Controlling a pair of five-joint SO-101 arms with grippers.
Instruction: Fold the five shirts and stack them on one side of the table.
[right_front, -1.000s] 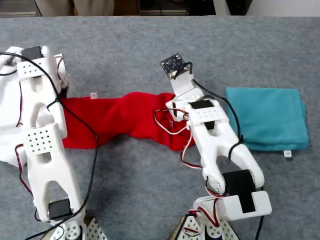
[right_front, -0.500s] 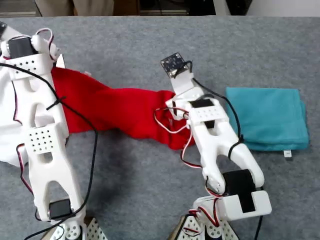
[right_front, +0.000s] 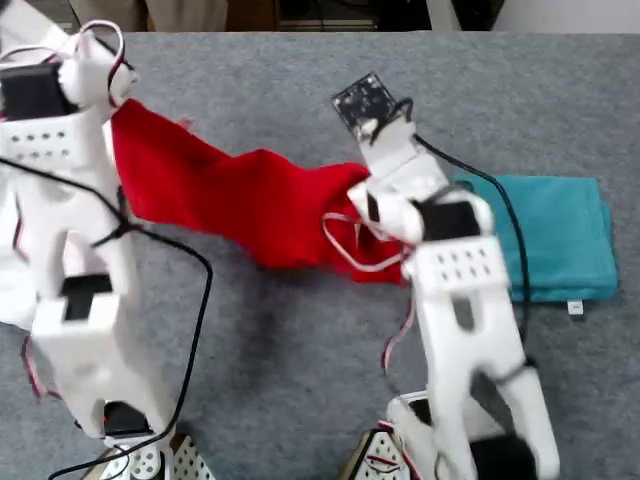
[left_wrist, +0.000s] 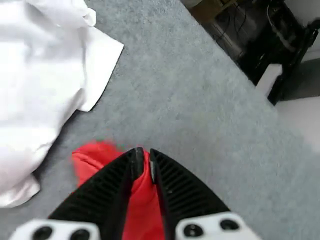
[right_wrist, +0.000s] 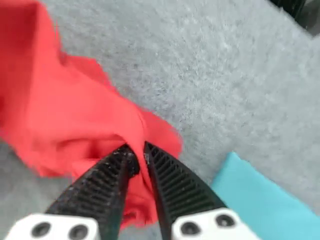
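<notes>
A red shirt (right_front: 240, 200) hangs stretched between both arms above the grey table. My left gripper (left_wrist: 144, 156) is shut on its left end, raised near the table's far left; red cloth (left_wrist: 142, 200) shows between the black fingers. My right gripper (right_wrist: 137, 152) is shut on the shirt's right end (right_wrist: 65, 120) near the table's middle. A folded teal shirt (right_front: 560, 235) lies flat at the right side, its corner (right_wrist: 260, 200) showing in the right wrist view. A white shirt (left_wrist: 40, 75) lies crumpled at the left edge.
The grey table (right_front: 250, 360) has open room in front of the red shirt and along the back. The two arm bases stand at the near edge. Dark furniture (left_wrist: 265, 35) sits beyond the table's far side.
Both arms have lifted. The left end of the red shirt rose and went toward the far left; the right end came up off the table, so the shirt now hangs between them.
</notes>
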